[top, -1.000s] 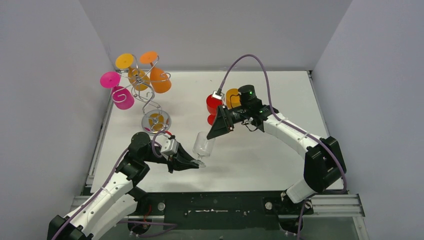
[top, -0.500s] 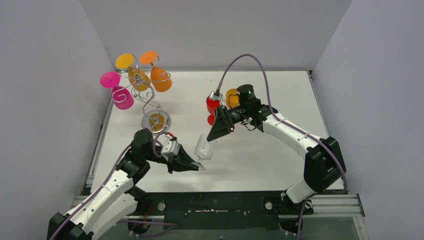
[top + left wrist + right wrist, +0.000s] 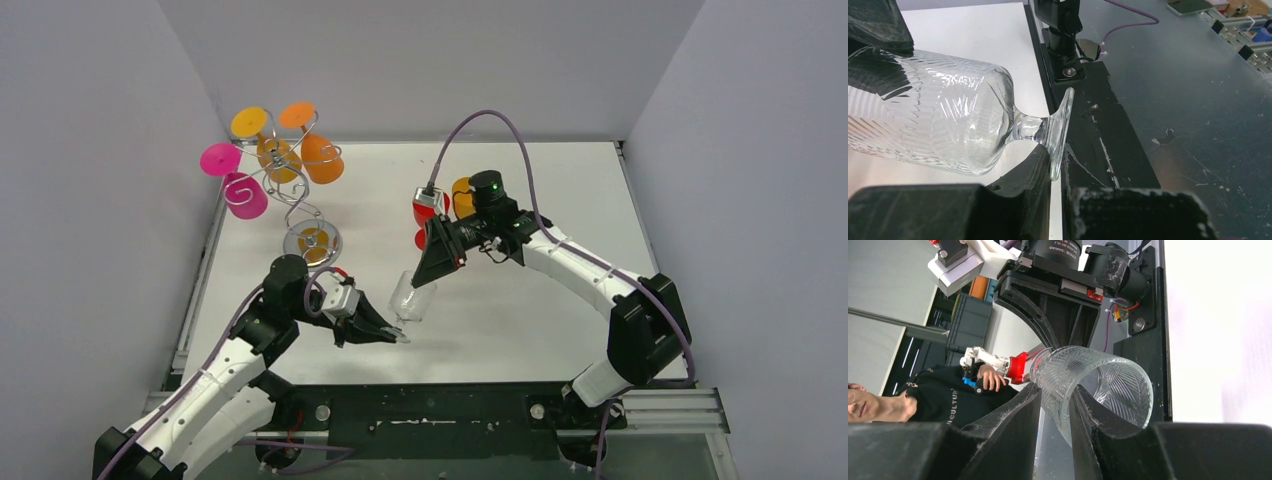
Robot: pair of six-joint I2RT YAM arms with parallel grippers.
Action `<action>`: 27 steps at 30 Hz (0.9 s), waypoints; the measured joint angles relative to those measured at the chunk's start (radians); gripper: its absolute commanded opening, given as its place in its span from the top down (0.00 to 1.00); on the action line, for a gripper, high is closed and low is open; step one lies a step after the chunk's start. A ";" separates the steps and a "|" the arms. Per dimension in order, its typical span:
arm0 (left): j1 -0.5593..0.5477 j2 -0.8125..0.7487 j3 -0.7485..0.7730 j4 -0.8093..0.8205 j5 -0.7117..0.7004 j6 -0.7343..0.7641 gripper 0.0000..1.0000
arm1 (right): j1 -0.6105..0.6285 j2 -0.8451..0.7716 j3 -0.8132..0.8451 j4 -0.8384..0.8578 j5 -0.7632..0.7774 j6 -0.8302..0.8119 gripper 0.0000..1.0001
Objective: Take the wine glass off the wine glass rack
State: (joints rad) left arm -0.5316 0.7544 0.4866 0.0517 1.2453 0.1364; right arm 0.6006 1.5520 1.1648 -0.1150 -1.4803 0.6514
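The clear wine glass [image 3: 410,298] hangs tilted over the bench [image 3: 570,190], well apart from the wine glass rack [image 3: 291,196]. The left end effector [image 3: 398,334] clamps its foot. The right end effector [image 3: 420,282] straddles the bowl's wall, narrowly parted, contact unclear. It should grip firmly before the left lets go.

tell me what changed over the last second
The right gripper moved nearer and leftward onto the glass and narrowed its jaws over the bowl's wall, not yet gripping it. The left gripper kept its pinch on the glass's foot, barely shifting. The rack and its coloured glasses stayed put.
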 measured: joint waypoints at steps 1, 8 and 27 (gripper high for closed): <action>-0.002 0.001 0.005 -0.012 0.002 0.011 1.00 | 0.005 0.000 0.003 -0.004 -0.002 0.000 0.79; -0.004 0.002 0.035 -0.083 0.009 0.095 1.00 | 0.014 0.000 0.025 -0.030 -0.014 -0.003 0.92; -0.005 0.001 0.043 -0.144 -0.010 0.146 1.00 | 0.015 -0.023 -0.037 0.077 0.011 0.078 0.97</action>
State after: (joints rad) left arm -0.5362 0.7555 0.5293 -0.0925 1.2354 0.2829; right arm 0.6159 1.5288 1.1278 -0.0376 -1.4693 0.7296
